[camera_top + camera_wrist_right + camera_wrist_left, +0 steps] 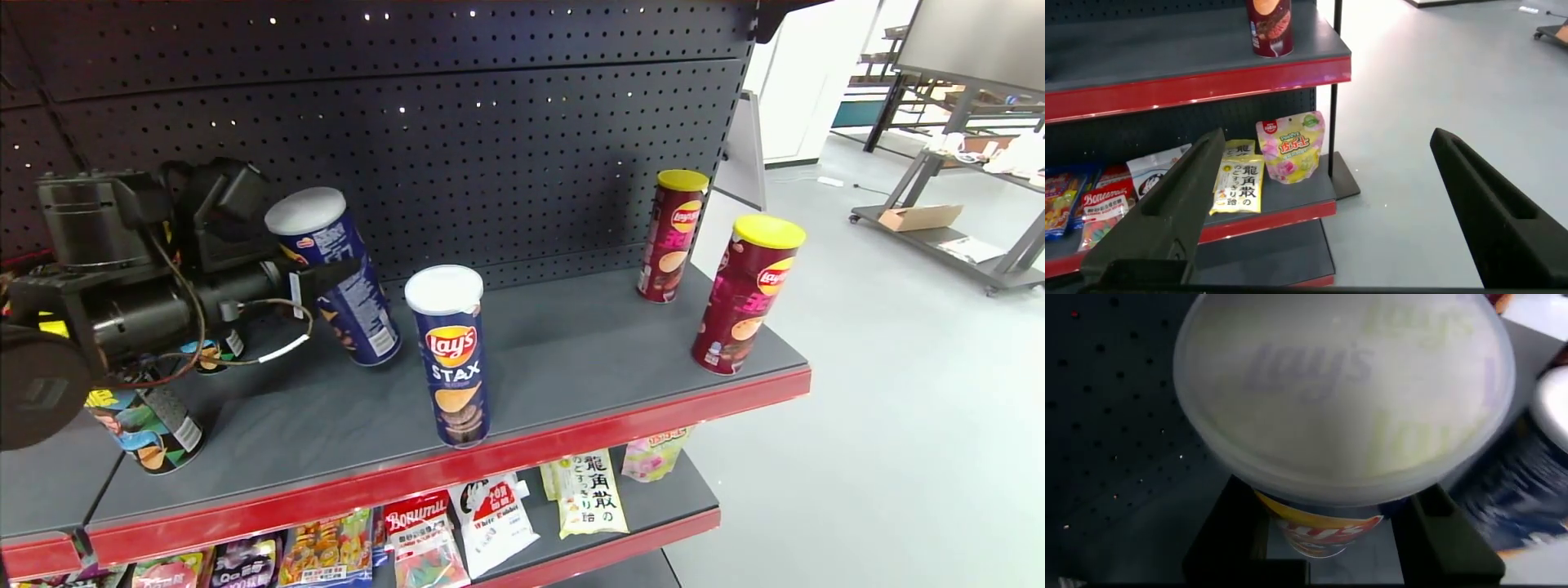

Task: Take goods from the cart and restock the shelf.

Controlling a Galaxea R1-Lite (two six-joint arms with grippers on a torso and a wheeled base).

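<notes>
left gripper is clamped on a blue can, held tilted over the shelf, just behind and left of an upright blue can. right gripper hangs with fingers spread wide, facing the lower shelf of snack packets.

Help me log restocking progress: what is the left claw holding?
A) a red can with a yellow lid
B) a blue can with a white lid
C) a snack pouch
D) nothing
B: the left claw grips a tilted blue can with a white lid.
</notes>
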